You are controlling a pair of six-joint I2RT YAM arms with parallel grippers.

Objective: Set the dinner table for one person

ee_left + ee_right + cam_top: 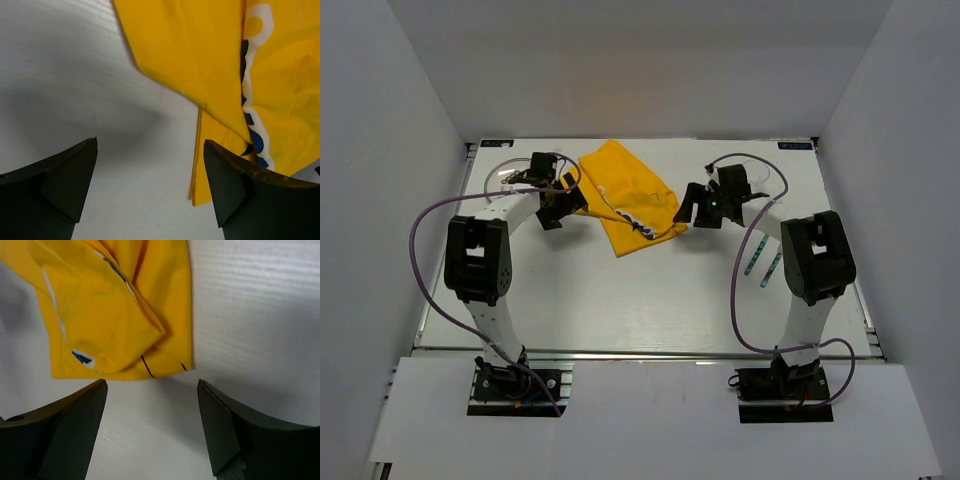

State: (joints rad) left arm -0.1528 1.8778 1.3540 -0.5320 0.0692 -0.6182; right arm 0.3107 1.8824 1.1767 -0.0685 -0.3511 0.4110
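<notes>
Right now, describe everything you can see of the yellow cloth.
The cloth is bright yellow, thin fabric with white, blue and black print showing at its folds. It lies crumpled and folded over itself in loose layers, on the table, at the far middle. The left fingers and right fingers stand open at its two sides; neither holds it.

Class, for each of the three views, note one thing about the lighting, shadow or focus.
Top external: soft, even light, only faint shadows on the dinner table. Left wrist: a broad grey shadow lies on the table beside the yellow cloth; the left gripper is dark, almost featureless. Right wrist: table grain blurred, thin shadow under the cloth's edge.
</notes>
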